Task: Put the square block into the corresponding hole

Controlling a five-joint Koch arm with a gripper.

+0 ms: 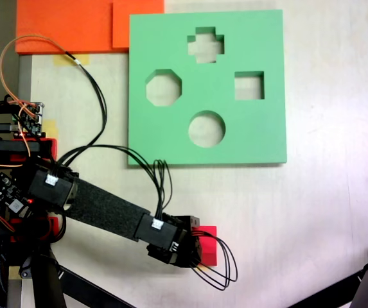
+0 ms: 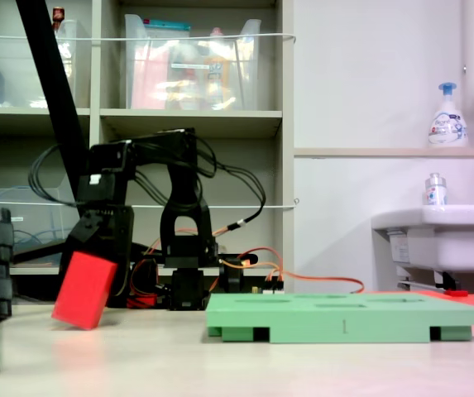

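The claw (image 2: 96, 252) is gripping the square block (image 2: 84, 290), which is hanging tilted right under it with one corner down by the table (image 1: 312, 218). The corresponding hole (image 1: 249, 86) is sitting well away from the claw, in the green board (image 1: 267, 138).

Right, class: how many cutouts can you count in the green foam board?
4, seen from above in the green foam board: the cross-shaped cutout at top, the octagonal cutout at left, the square cutout at right, and the round cutout at bottom. None look hidden.
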